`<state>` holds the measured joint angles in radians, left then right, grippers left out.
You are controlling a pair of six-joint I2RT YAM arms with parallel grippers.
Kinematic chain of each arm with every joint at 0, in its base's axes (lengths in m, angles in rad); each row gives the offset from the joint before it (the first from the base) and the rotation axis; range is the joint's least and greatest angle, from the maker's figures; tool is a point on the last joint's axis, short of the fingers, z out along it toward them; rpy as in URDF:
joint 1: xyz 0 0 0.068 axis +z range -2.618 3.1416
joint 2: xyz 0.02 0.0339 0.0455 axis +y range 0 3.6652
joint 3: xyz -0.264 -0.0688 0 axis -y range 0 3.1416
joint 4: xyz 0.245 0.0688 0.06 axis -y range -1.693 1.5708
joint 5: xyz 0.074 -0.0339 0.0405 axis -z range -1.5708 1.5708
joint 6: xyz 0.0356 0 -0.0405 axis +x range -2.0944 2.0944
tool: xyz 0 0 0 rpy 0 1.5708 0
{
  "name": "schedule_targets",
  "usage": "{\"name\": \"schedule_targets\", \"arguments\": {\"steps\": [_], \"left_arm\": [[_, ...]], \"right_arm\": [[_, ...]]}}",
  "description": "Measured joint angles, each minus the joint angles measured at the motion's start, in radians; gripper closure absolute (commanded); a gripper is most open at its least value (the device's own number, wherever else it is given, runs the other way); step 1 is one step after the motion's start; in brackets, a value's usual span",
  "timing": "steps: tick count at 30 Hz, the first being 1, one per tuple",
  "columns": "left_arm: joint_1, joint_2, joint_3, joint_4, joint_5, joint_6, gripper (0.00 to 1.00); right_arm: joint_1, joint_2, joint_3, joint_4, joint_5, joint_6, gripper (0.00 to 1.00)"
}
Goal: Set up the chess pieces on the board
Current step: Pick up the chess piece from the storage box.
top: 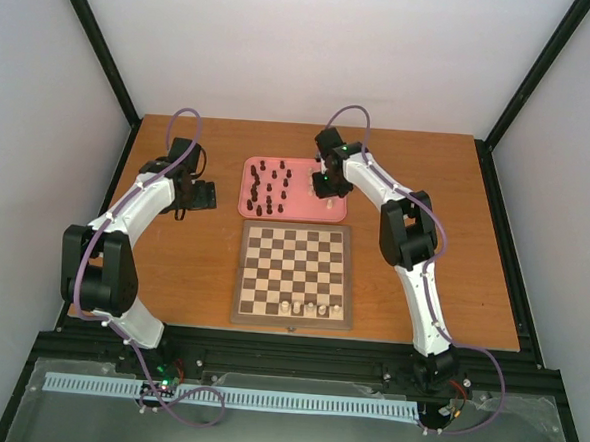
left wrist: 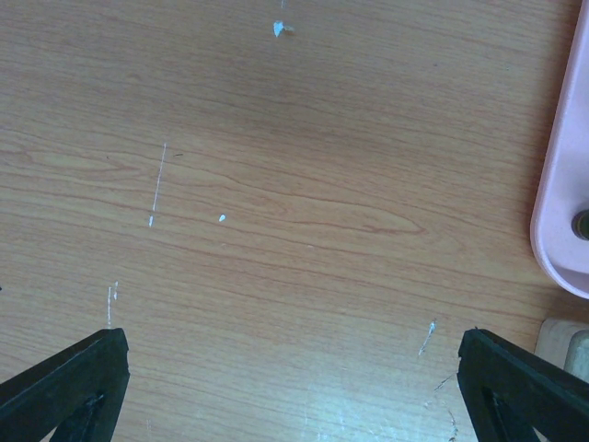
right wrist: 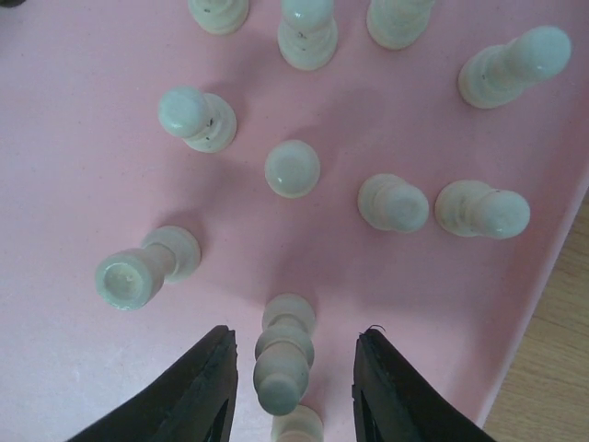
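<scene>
Here, in the top external view, the board [top: 294, 274] lies at the middle of the table [top: 172, 274]. A short row of cream chess pieces [top: 312, 307] stands along its near edge, right of centre. Just beyond the board lies a pink tray [top: 305, 216] carrying dark pieces [top: 267, 187] on its left part. The right gripper [top: 324, 186] hangs over the tray's right end. The left gripper [top: 198, 195] hangs over bare table, left of the tray.

In the left wrist view, the left fingers [left wrist: 64, 387] stand wide apart with only wood grain between them. The tray's rim shows at the right edge, and a corner of the board at lower right.

In the right wrist view, the right fingers [right wrist: 198, 391] stand apart, straddling one upright cream piece [right wrist: 283, 359]. A narrow gap shows on each side, so nothing is gripped. Further cream pieces stand around it on the pink tray floor.
</scene>
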<state>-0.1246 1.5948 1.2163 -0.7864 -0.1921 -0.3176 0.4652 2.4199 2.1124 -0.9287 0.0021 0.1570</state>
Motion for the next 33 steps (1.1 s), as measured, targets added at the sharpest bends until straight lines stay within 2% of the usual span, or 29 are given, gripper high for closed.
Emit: {"name": "schedule_targets", "arguments": {"steps": [10,23,33], "left_arm": [[0.000,0.000,0.000,0.000,0.000,0.000,0.00],[0.000,0.000,0.000,0.000,0.001,0.000,0.00],[0.000,0.000,0.000,0.000,0.001,0.000,0.00]], "right_arm": [[0.000,0.005,0.031,-0.003,-0.009,0.000,0.68],[0.000,0.048,0.090,-0.026,-0.016,0.000,0.86],[0.002,0.047,0.099,-0.035,0.014,-0.011,0.88]]}}
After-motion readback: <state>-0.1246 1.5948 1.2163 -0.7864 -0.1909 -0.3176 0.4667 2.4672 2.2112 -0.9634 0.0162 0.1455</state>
